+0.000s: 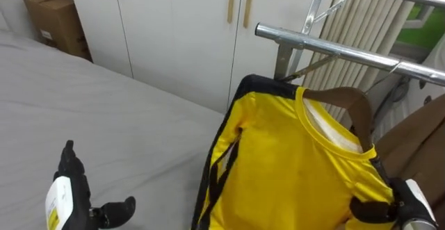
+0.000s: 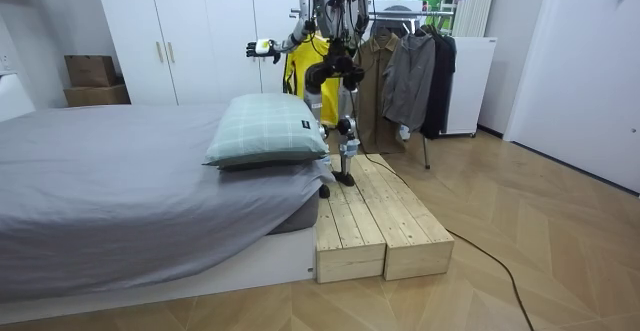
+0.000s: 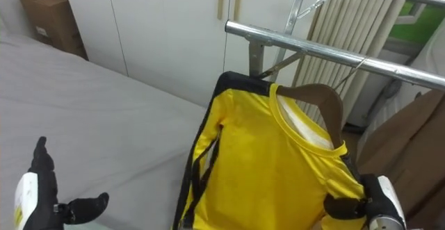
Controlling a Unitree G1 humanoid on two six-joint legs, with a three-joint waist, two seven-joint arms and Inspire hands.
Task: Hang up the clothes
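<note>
1 yellow shirt (image 1: pixel 292 160) with black trim is seen at the centre right of the left eye view. It is draped on a brown wooden hanger (image 1: pixel 348 101) whose arch shows through the collar. The cloth is judged light, soft and rather slippery, so it gives no firm hold of its own and could slide off a tilted hanger. The stiff hanger is the better place to be gripped, at its shoulder end or neck.

At the lower right edge the shirt's shoulder is pinched by the curled dark fingers of the right hand (image 1: pixel 375 208), and the garment is held up there. Just above and behind the collar a metal rail (image 1: pixel 334 49) is crossed from upper centre to the right edge. Whether the hanger's hook is over it cannot be told.

At the lower left the left hand (image 1: pixel 76 188) is held empty over the grey bed (image 1: pixel 104 112), fingers straight and thumb spread. A brown garment (image 1: pixel 417 133) is seen at the right edge, and a white wardrobe (image 1: pixel 174 28) along the top.
</note>
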